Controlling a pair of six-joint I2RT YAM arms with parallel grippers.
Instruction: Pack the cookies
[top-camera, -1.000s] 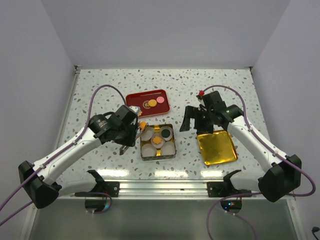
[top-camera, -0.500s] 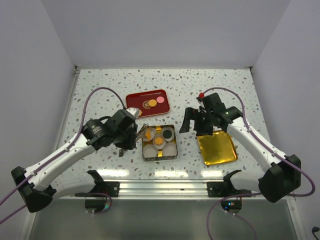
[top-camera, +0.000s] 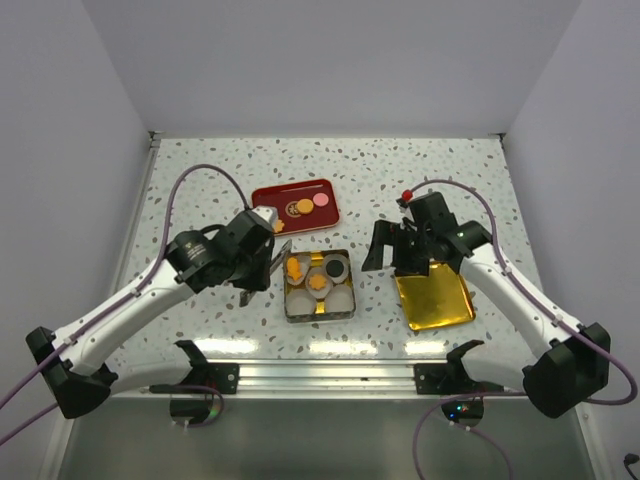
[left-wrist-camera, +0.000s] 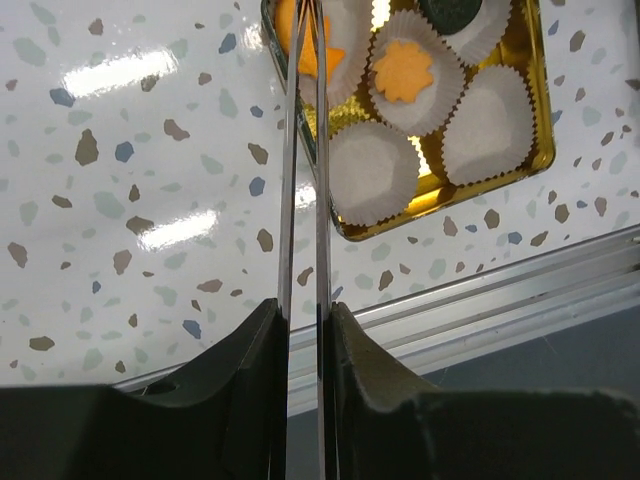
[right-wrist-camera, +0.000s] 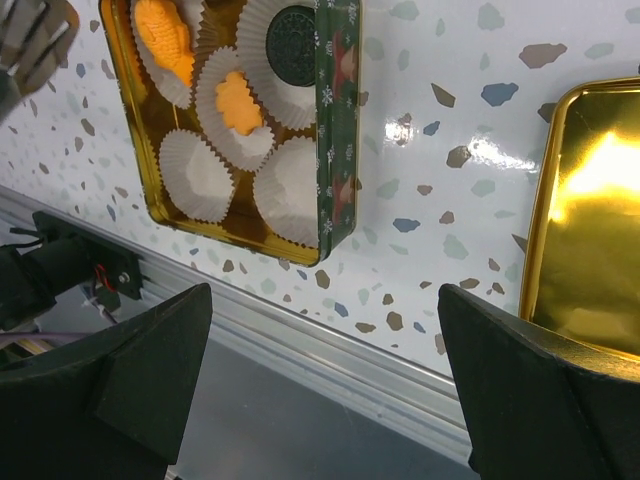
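An open tin (top-camera: 317, 311) holds white paper cups. An orange cookie (top-camera: 296, 268) lies in the far-left cup, an orange flower cookie (top-camera: 317, 283) in the middle cup and a dark cookie (top-camera: 333, 268) in the far-right cup. My left gripper (top-camera: 262, 262) is shut on metal tongs (top-camera: 279, 250). In the left wrist view the tongs (left-wrist-camera: 304, 150) reach over the orange cookie (left-wrist-camera: 327, 55); their tips are out of frame. The red tray (top-camera: 270, 195) holds a yellow flower cookie (top-camera: 291, 209), an orange one (top-camera: 305, 205) and a pink one (top-camera: 321, 200). My right gripper (top-camera: 385, 250) is open and empty to the right of the tin.
The gold lid (top-camera: 433, 297) lies to the right of the tin, under my right arm; it also shows in the right wrist view (right-wrist-camera: 590, 230). Two near cups (left-wrist-camera: 372, 170) in the tin are empty. A metal rail (top-camera: 320, 372) runs along the near table edge.
My left gripper put the orange cookie from the tongs into the tin; the cookie now lies in the far-left cup. My right gripper shifted slightly right.
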